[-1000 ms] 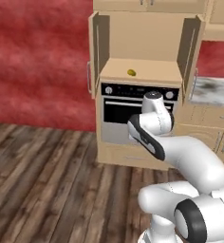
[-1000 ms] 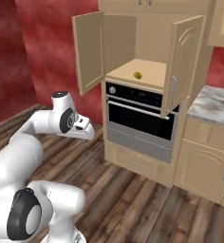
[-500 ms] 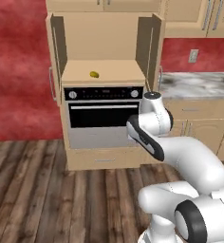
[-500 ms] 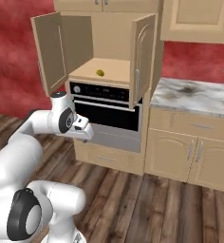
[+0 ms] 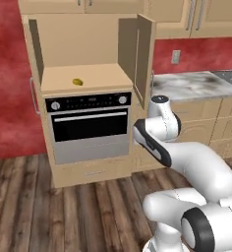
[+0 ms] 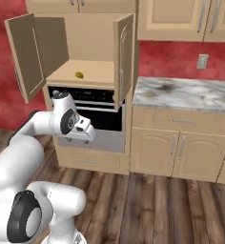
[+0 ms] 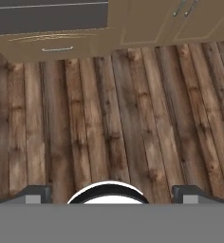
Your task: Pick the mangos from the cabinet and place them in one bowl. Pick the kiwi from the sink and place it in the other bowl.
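The cabinet [image 5: 88, 74] [image 6: 88, 70] stands with both doors swung open above an oven. On its tan shelf lies one small yellow-green mango [image 5: 77, 81] [image 6: 79, 75]. My arm is folded in front of the oven, well below and to the right of that fruit. My gripper [image 7: 115, 193] points down at the wooden floor, open, its dark fingertips [image 7: 35, 192] far apart with nothing between them. The kiwi, the sink and both bowls are out of view.
A black-fronted oven [image 5: 88, 123] with a drawer sits under the shelf. A marble counter [image 5: 191, 86] [image 6: 186, 93] over tan base cabinets [image 6: 176, 147] runs to the right. The open right door [image 5: 143, 49] juts out towards me. Wooden floor [image 7: 114, 118] lies below.
The whole scene has slid left in both base views as the base moved; more of the marble counter has come into sight. The arm's pose and the open gripper are unchanged.
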Robot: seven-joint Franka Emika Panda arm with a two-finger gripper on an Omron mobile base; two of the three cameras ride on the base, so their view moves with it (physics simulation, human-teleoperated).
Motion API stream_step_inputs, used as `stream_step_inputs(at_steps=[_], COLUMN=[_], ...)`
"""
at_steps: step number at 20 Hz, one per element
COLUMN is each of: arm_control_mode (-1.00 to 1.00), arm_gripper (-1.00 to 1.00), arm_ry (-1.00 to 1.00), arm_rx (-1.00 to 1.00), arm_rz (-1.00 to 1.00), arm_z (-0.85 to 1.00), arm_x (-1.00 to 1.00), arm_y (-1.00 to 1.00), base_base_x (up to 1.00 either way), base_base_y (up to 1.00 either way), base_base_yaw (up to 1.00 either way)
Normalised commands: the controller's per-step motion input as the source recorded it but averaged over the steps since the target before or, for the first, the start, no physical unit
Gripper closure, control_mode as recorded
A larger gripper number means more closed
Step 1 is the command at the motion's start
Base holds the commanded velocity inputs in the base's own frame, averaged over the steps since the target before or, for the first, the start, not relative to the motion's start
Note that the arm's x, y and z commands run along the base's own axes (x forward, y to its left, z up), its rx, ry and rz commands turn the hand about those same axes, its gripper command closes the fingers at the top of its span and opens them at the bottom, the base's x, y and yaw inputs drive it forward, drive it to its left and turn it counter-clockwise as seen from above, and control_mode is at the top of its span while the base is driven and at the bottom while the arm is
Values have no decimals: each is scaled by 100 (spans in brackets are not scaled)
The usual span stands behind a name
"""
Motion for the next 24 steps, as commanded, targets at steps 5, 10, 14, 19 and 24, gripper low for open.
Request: stream_step_inputs(at_steps=[5, 10, 14, 19, 24], arm_control_mode=[100, 100, 100, 100, 100], arm_gripper=[-100, -100, -100, -100, -100], arm_ry=[0, 0, 0, 0, 0], arm_rx=[0, 0, 0, 0, 0], arm_rz=[0, 0, 0, 0, 0], arm_z=[0, 0, 0, 0, 0], arm_x=[0, 0, 0, 0, 0], arm_y=[0, 0, 0, 0, 0], base_base_x=[30, 22, 34, 47, 45], base_base_y=[51, 68, 45, 5, 0], base_base_yaw=[-23, -6, 11, 30, 25])
